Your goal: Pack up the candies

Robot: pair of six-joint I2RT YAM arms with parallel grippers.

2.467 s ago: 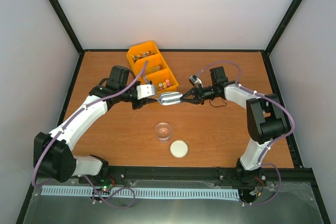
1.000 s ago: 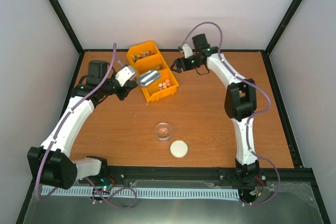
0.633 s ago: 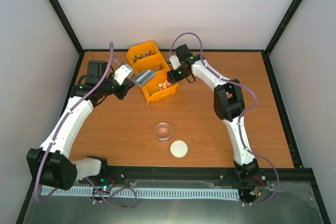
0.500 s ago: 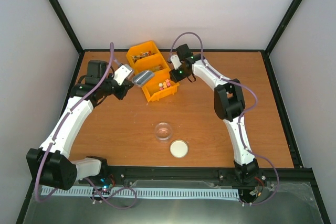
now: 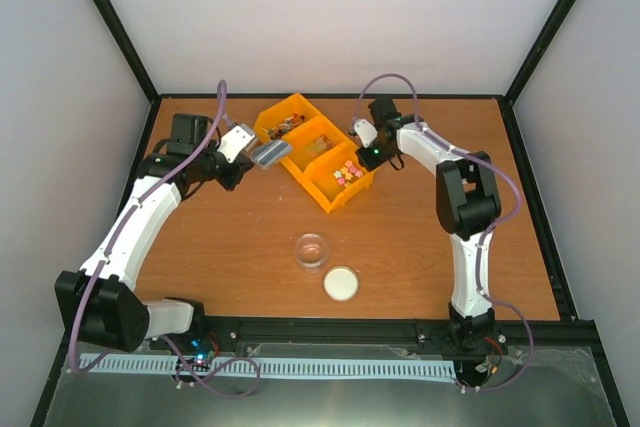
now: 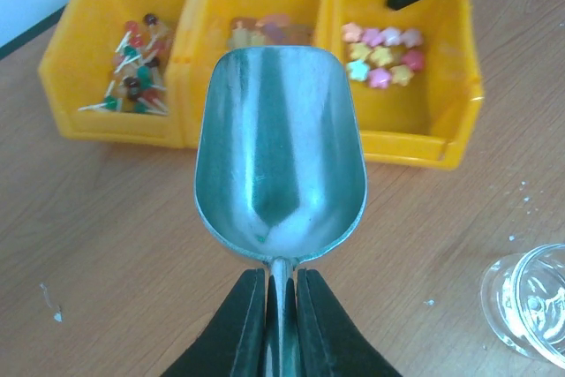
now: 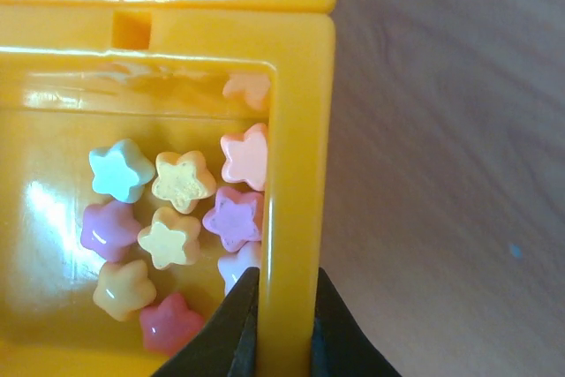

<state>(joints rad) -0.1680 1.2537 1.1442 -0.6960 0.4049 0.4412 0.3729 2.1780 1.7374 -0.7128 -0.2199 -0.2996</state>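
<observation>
The candies (image 7: 181, 184), small star-shaped sweets in pink, orange, yellow and pale blue, lie in the nearest compartment of a yellow bin (image 5: 335, 205). The bin sits slantwise toward the far edge of the bench (image 5: 420, 247), about mid-width. The right jaws are clamped on that compartment's side wall, one finger inside beside the stars and one outside. The middle compartment holds pale sweets (image 6: 261, 31), the far one lollipops (image 6: 132, 77). Just left of the bin, the left jaws are shut tight on the handle of a metal scoop (image 6: 281, 156) held above the bench. A glass cup (image 5: 312, 249) and a white lid (image 5: 341, 283) stand nearer the near edge. Half a second ago the bin lay further left, under the scoop; it has since swung rightward.
</observation>
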